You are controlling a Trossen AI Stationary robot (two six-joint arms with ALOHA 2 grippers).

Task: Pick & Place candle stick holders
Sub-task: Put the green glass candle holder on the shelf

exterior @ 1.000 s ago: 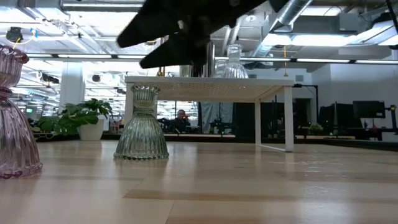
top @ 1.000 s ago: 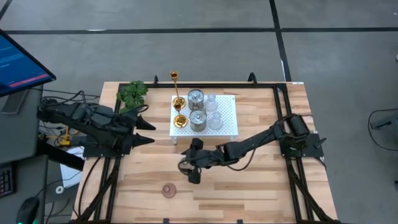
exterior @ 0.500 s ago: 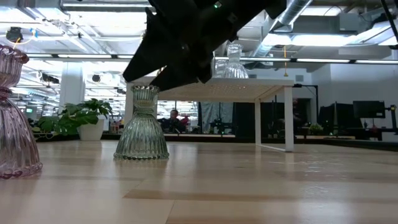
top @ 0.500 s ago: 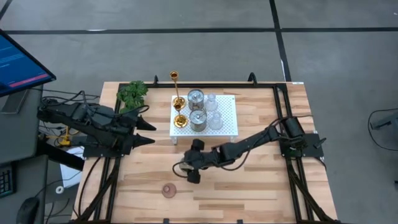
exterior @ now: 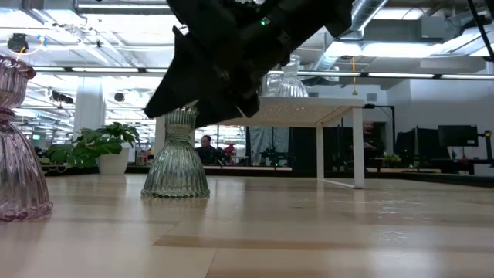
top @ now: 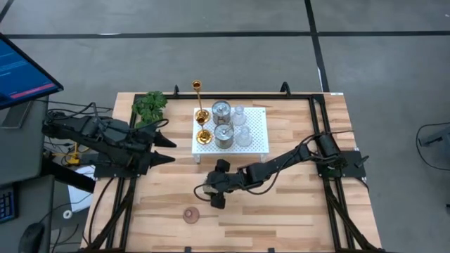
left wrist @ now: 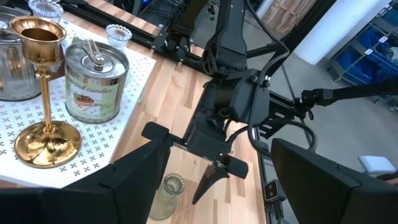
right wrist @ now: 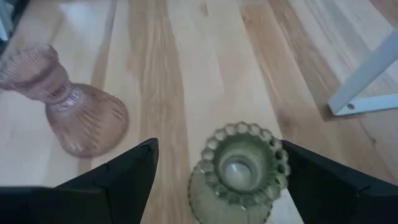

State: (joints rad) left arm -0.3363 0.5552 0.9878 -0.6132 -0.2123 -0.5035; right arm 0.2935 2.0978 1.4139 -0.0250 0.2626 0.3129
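Right wrist view puts the ribbed greenish glass candle holder upright on the table, between your right gripper's spread, empty fingers (left arm waits far off): descend straight.

Grey floor with dark seams fills the frame's top. Monitor at upper left. Ceiling lights, ducts, seated person behind.

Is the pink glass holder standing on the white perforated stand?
No, the pink glass holder stands on the bare wooden table, beside the green glass holder, apart from the white stand's leg.
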